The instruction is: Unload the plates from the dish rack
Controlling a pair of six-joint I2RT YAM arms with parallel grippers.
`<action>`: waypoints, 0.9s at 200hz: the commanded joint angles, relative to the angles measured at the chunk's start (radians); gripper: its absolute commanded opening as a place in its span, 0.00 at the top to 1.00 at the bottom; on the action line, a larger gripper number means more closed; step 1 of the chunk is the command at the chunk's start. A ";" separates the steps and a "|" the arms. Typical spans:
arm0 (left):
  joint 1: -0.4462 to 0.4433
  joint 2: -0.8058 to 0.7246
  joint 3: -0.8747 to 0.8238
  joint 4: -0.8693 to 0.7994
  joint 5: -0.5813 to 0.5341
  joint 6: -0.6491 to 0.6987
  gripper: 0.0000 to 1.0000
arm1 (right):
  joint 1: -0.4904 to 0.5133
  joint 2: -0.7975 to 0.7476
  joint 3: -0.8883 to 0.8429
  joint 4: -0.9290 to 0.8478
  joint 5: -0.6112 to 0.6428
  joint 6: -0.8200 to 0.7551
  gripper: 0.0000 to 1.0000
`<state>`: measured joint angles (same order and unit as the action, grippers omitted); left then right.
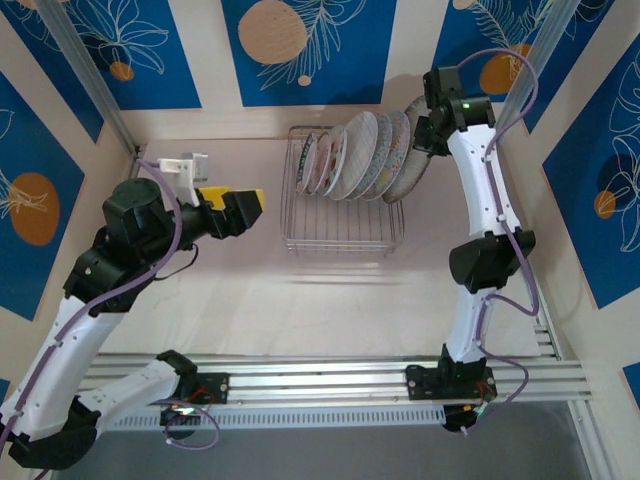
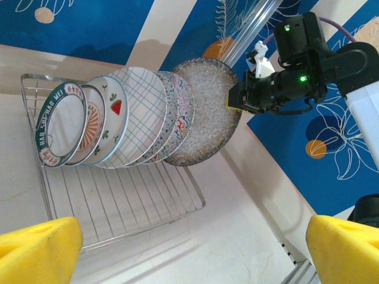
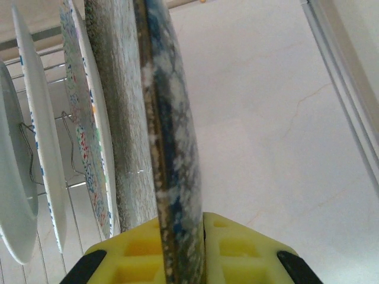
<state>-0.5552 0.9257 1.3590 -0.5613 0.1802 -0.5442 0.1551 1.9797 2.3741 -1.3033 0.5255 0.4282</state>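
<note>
The silver wire dish rack (image 1: 340,238) stands at the back middle of the table with several plates (image 1: 360,155) leaning in a row. From the left in the left wrist view: a dark-green-rimmed plate (image 2: 56,124), a white plate with red and green motifs (image 2: 112,118), a grid-lined one (image 2: 142,112), a squiggle-patterned one (image 2: 177,118), and a large speckled grey plate (image 2: 204,112) at the right end. My right gripper (image 1: 425,137) (image 3: 180,236) is shut on that speckled plate's top rim (image 3: 172,118). My left gripper (image 1: 262,205) (image 2: 192,251) hovers open to the left of the rack, holding nothing.
The rack's near half (image 2: 118,201) is bare wire. Bare table lies in front of the rack (image 1: 330,300) and to its right (image 3: 278,118). A metal rail (image 3: 343,77) runs along the table's right edge, and patterned walls enclose the back and sides.
</note>
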 commanded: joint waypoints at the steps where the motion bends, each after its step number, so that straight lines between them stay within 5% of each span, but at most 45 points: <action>1: -0.009 -0.001 -0.014 0.036 0.027 -0.012 0.03 | -0.018 -0.113 0.062 0.076 0.129 0.019 1.00; 180: -0.019 0.093 -0.038 0.144 0.168 -0.128 0.04 | -0.023 -0.383 0.067 -0.074 0.281 0.023 1.00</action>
<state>-0.5571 0.9955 1.3342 -0.4751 0.2813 -0.6174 0.1360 1.6993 2.3741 -1.4761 0.7296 0.4171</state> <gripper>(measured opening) 0.966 0.129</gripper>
